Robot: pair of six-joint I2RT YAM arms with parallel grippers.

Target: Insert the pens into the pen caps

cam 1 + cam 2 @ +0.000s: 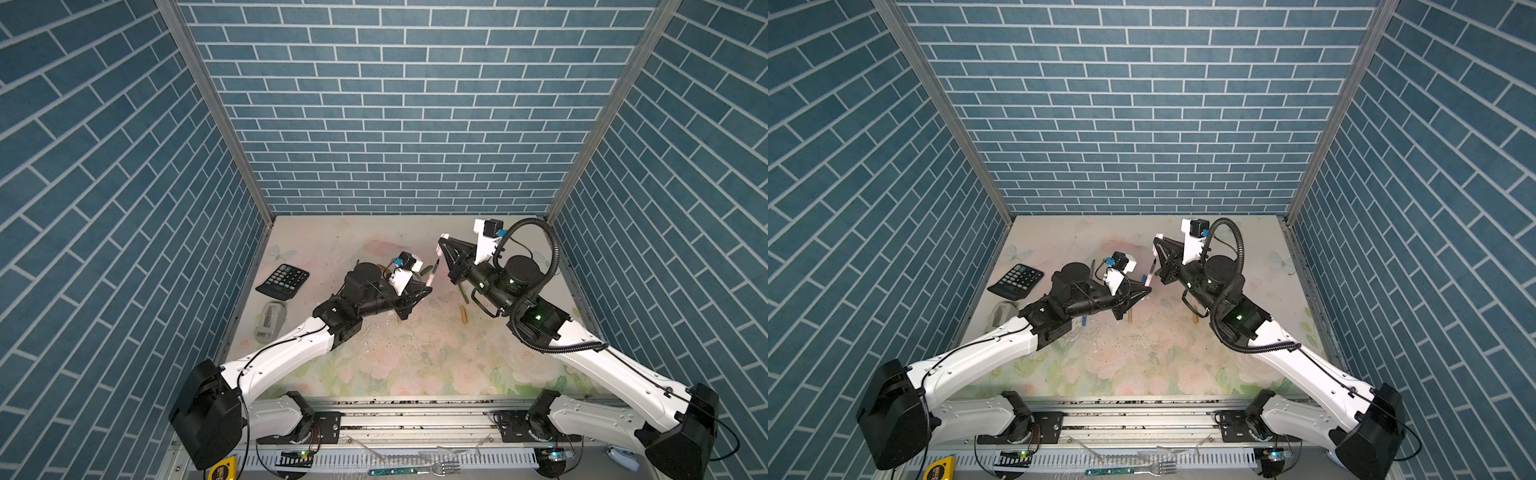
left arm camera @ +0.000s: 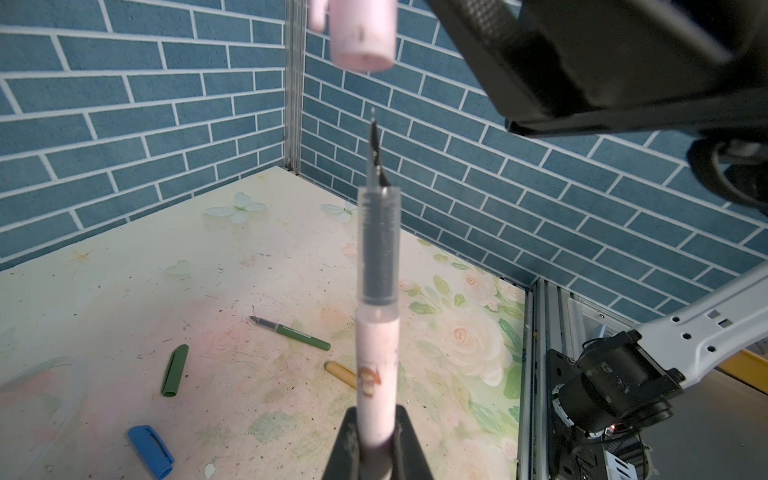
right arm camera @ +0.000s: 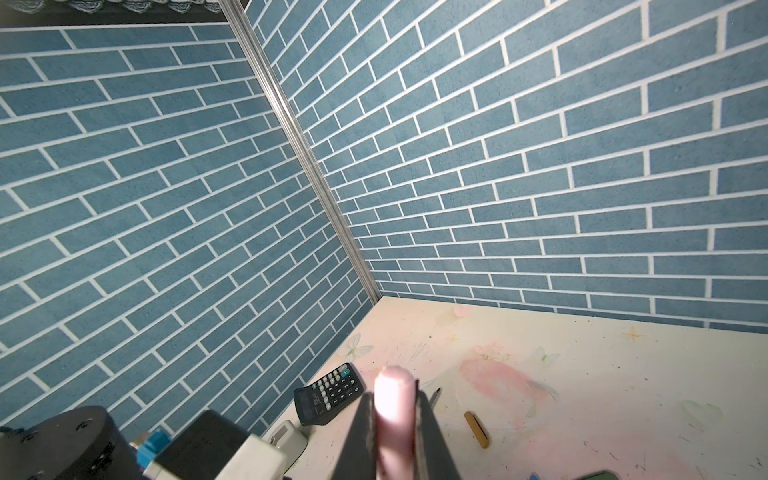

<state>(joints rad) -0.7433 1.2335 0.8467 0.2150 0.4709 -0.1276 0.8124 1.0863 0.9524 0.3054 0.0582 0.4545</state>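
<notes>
Left tool [image 2: 376,424] clenched the pale pink pen [image 2: 377,349] by its barrel, clear of the bench [image 2: 124,291]; right tool [image 3: 395,415] gripped the pale pink cap [image 2: 362,37] just beyond the nib, not touching. The mouth looked slightly off-axis: advancing could jam the nib against the rim

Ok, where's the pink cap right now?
In both top views the pink cap is centre-back in the right pincer, just beyond the pink pen's tip.
</notes>
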